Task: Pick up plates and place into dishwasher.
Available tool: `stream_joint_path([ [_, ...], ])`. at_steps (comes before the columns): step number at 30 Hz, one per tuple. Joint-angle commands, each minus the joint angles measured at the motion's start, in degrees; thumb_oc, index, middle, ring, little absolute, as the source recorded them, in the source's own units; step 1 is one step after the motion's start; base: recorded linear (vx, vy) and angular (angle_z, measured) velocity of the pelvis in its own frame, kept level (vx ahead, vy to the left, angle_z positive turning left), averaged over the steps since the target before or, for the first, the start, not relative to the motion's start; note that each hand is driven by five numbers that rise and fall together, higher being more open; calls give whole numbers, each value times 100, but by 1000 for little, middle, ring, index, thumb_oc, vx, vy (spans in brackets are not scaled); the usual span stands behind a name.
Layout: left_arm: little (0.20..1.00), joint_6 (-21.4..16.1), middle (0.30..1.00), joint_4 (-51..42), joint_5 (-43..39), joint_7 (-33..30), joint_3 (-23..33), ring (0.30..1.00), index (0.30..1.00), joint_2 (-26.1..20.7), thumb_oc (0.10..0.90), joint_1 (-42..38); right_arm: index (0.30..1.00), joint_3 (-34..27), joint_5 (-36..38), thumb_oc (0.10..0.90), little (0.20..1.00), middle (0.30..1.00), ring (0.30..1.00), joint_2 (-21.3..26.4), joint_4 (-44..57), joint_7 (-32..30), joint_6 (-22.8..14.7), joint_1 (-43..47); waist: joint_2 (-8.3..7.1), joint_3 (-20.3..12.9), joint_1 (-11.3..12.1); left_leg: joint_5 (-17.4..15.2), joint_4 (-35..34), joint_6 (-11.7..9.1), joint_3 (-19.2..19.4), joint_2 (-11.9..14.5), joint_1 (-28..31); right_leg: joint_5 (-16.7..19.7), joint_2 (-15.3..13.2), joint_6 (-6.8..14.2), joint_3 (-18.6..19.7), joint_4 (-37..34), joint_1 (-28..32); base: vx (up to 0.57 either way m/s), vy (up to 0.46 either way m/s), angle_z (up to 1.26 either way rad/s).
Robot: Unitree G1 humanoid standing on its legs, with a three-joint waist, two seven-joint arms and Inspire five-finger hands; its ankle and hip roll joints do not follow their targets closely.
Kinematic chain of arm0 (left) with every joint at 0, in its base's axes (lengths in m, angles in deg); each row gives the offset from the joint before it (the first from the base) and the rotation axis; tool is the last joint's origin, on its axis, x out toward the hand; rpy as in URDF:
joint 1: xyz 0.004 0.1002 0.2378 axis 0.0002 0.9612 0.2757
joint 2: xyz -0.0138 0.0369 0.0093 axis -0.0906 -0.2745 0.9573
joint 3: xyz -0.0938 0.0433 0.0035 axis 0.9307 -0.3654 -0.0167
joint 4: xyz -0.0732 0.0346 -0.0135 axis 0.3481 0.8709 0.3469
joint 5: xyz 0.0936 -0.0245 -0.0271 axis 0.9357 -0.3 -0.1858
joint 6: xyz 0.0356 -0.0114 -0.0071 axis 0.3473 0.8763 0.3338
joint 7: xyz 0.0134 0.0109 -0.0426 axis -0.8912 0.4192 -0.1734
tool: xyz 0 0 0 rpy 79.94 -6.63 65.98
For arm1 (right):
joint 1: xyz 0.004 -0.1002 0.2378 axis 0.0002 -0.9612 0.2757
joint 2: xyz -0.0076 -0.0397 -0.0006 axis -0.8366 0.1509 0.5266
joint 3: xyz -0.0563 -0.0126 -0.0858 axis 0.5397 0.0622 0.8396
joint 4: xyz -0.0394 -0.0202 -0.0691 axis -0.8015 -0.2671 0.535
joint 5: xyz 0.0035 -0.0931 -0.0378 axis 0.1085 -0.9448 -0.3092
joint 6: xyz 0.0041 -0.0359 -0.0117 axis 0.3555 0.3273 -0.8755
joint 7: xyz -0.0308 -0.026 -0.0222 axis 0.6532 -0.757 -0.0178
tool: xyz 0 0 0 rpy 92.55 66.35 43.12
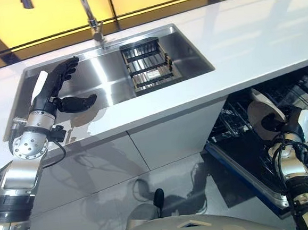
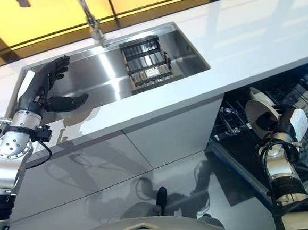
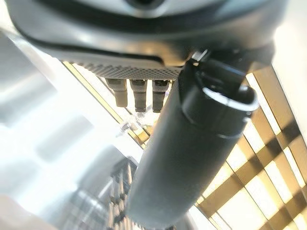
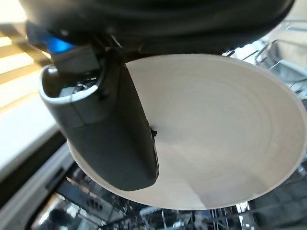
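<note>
**Plate over open dishwasher rack**

Right hand (image 4: 110, 129): thumb and fingers pinching round white ceramic plate (image 4: 216, 134), held tilted above dark wire dishwasher rack (image 1: 240, 124). Left hand (image 1: 56, 88): fingers spread, empty, over stainless steel sink (image 1: 108, 70) in white surface (image 1: 254, 38). Risk: narrow rim grip; plate could slip, striking tines.
</note>
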Motion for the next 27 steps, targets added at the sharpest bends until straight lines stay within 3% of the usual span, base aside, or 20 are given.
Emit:
stream_joint_path([
  [1,900,-373,900,-113,-237,-191,232,900,900,-492,800,-426,300,339,-296,100,200,300,300,777,86,-196,-48,873,-121,-247,221,-816,274,-110,245,-120,255,-232,42,-148,-89,685,-577,45,12,23],
  [3,900,-339,900,-191,-272,-172,250,900,900,-526,800,-378,300,410,-99,100,200,300,300,745,142,-194,213,894,-124,-243,257,-803,251,-110,199,-127,265,-243,37,-150,-134,693,-568,38,8,29],
  [4,900,-345,900,-193,-291,-155,255,900,900,-538,800,-364,549,425,54,391,491,549,549,719,140,-189,263,910,-126,-241,270,-798,245,-112,183,-131,267,-240,37,-151,-152,691,-564,28,3,19],
  [5,900,-366,900,-188,-310,-132,264,900,900,-544,800,-347,841,427,153,731,831,841,841,679,132,-217,238,947,-124,-241,291,-799,242,-111,165,-138,271,-239,38,-153,-164,681,-556,32,9,13],
  [6,900,-371,900,-180,-328,-117,267,900,900,-548,800,-348,900,438,195,800,900,900,900,634,176,-251,237,996,-122,-235,299,-802,238,-107,150,-143,279,-240,40,-155,-166,681,-553,31,15,3],
  [10,900,-360,900,-181,-285,-106,273,900,900,-484,800,-322,900,418,390,800,900,900,900,425,587,-428,184,1008,-120,-234,276,-826,230,-73,144,-155,320,-259,39,-158,-119,711,-558,16,10,1],
  [27,900,-365,900,7,-79,-96,361,900,900,-251,800,-351,900,-417,572,800,900,900,900,-188,2833,-732,-775,31,-172,-339,-366,-1061,185,133,776,-131,642,-219,112,-67,474,661,-555,-15,-1,-10],
])
